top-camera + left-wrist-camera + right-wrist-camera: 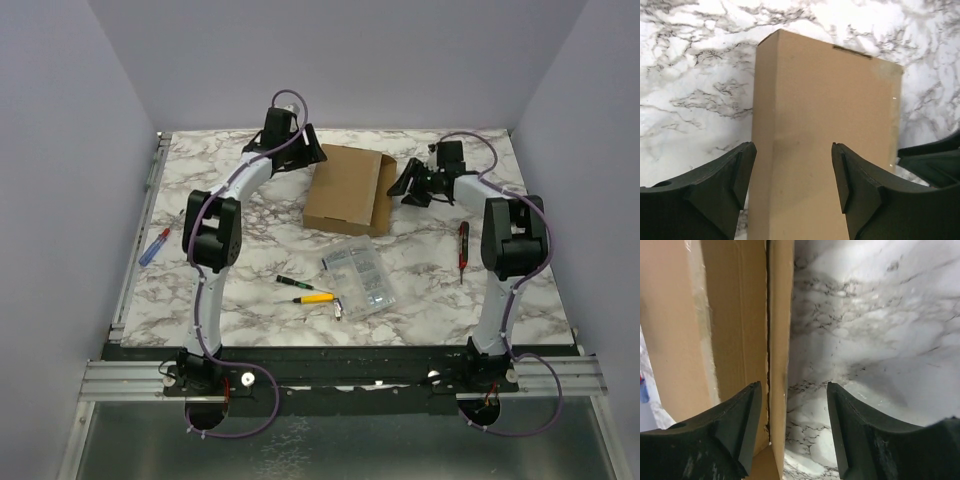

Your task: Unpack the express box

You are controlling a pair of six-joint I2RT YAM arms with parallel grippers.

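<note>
Nearest me, a clear parts case [360, 278] lies on the marble table [250, 320], with a yellow-handled tool [318, 297] just to its left. Beyond them the express box [345, 190] lies flat toward the back of the table, between the two arms. At its far left corner the left gripper [792, 150] hovers, jaws spread, holding nothing. At the box's right edge the right gripper [792, 387] is also released, the cardboard edge in its gap unpinched.

top looks down; wrists close, sharing express box [825, 125]
</note>
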